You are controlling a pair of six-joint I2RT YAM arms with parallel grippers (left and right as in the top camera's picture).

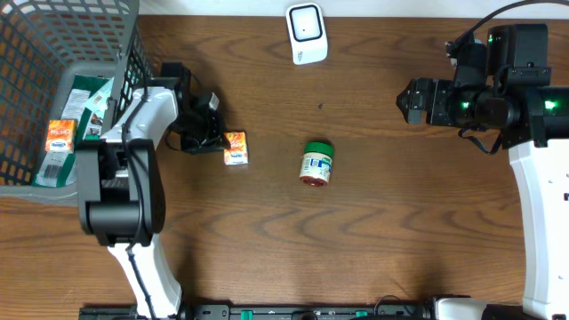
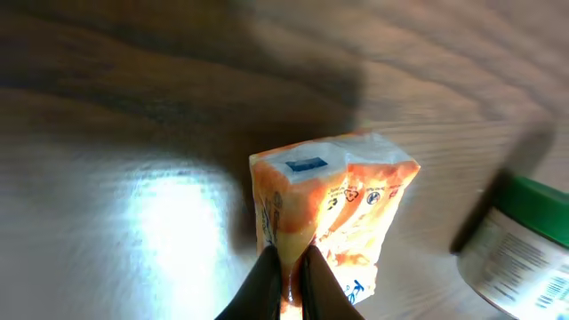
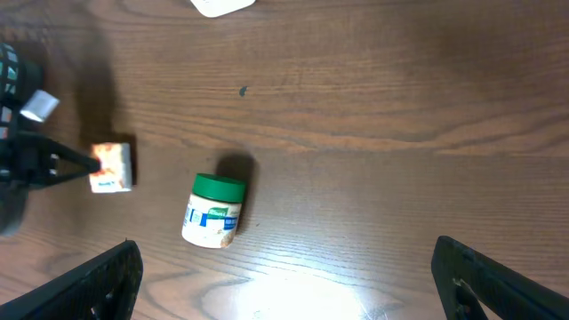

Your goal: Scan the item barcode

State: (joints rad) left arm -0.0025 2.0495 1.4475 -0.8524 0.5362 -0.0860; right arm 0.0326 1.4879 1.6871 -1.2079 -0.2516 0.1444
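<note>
A small orange and white packet lies on the wooden table left of centre. My left gripper is shut on its near edge, the two dark fingers pinching the orange wrapper. From the right wrist the same packet shows with the left gripper's tips on its left side. A white scanner stands at the table's far edge. My right gripper hangs open high over the table's right side, with nothing between its fingers.
A green-lidded white jar lies on its side at mid-table, just right of the packet. A grey mesh basket at the far left holds several more packets. My left arm stretches beside the basket.
</note>
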